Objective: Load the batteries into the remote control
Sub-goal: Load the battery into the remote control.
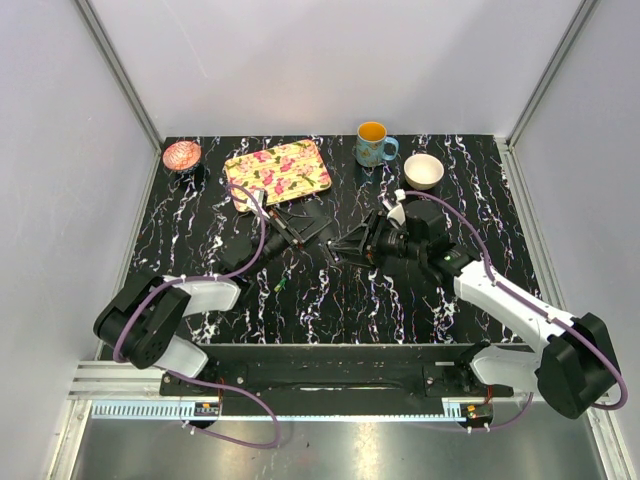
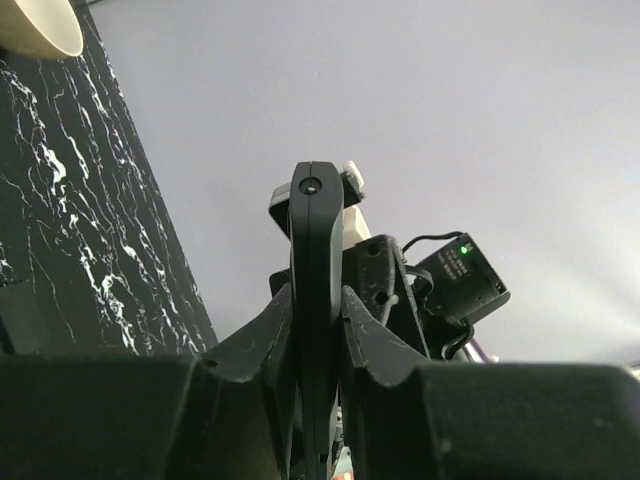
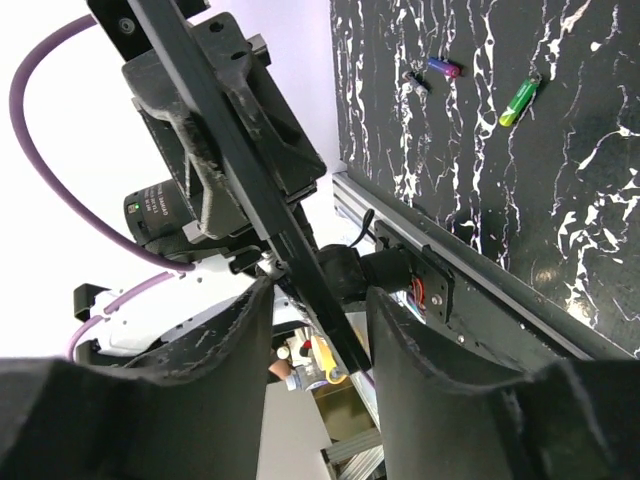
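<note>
My left gripper [image 1: 286,233] is shut on the remote control [image 1: 316,227], a slim black bar held off the table. In the left wrist view the remote [image 2: 317,250] stands edge-on between the closed fingers of that gripper [image 2: 318,300]. My right gripper [image 1: 343,247] is open. In the right wrist view its fingers straddle the free end of the remote [image 3: 250,170] around the gripper's midpoint [image 3: 320,292], without clamping it. Batteries lie on the table near the front edge: a green-yellow one [image 3: 520,97], a blue-red one [image 3: 441,68], and a small one [image 3: 417,83]. The green one also shows in the top view [image 1: 281,286].
A floral tray [image 1: 278,168], an orange-filled mug [image 1: 373,145], a white bowl [image 1: 423,170] and a pink bowl [image 1: 181,155] stand along the back of the black marbled table [image 1: 330,300]. The white bowl also shows in the left wrist view [image 2: 40,25]. Grey walls enclose three sides.
</note>
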Tool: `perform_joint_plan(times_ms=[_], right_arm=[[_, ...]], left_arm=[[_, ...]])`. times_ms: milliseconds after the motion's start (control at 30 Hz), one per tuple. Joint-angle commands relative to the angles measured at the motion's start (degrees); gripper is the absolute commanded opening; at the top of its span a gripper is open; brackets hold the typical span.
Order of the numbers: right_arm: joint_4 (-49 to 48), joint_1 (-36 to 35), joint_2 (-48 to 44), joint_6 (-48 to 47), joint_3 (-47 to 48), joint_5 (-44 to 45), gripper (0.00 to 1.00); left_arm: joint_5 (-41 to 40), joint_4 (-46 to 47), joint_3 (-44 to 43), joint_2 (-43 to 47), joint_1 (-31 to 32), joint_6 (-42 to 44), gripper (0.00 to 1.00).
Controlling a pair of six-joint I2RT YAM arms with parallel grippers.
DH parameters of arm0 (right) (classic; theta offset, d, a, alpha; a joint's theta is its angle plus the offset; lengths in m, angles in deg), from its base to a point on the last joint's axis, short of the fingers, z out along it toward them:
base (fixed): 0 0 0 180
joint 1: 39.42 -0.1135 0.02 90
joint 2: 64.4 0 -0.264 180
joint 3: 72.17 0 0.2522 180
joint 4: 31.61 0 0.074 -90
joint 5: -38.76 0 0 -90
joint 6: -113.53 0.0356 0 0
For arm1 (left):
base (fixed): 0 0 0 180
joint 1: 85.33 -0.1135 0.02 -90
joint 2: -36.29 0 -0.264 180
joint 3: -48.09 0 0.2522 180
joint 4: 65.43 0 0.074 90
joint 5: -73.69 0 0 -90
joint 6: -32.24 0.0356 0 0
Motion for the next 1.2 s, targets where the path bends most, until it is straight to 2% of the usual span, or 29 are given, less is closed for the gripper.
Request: perform_joint_plan(times_ms=[0, 67, 167, 267, 667, 1167], right_arm=[[-2.4, 0.3, -0.9, -0.7, 1.8, -0.5, 0.59], [-2.0, 0.3, -0.9, -0.9, 1.9, -0.1, 0.70], [-1.8, 0.3, -1.0, -1.0, 2.0, 0.0, 0.77], [-1.6, 0.3, -0.9, -1.0, 2.4, 0.4, 0.79], [-2.9, 0.7, 1.1, 1.6, 2.6, 1.2, 0.77], [-5.5, 1.4, 3.2, 3.5, 2.1, -0.3, 0.70]], left_arm=[[0.6, 23.2, -1.7, 1.4, 0.1, 1.0, 0.00], [0.6, 23.2, -1.7, 1.3, 0.2, 1.0, 0.00], [0.7, 23.2, -1.4, 1.4, 0.1, 1.1, 0.00], [0.6, 23.2, -1.3, 1.5, 0.1, 1.0, 0.00], [0.8, 23.2, -1.0, 2.1, 0.2, 1.4, 0.00], [0.9, 23.2, -0.8, 2.5, 0.2, 1.9, 0.00]])
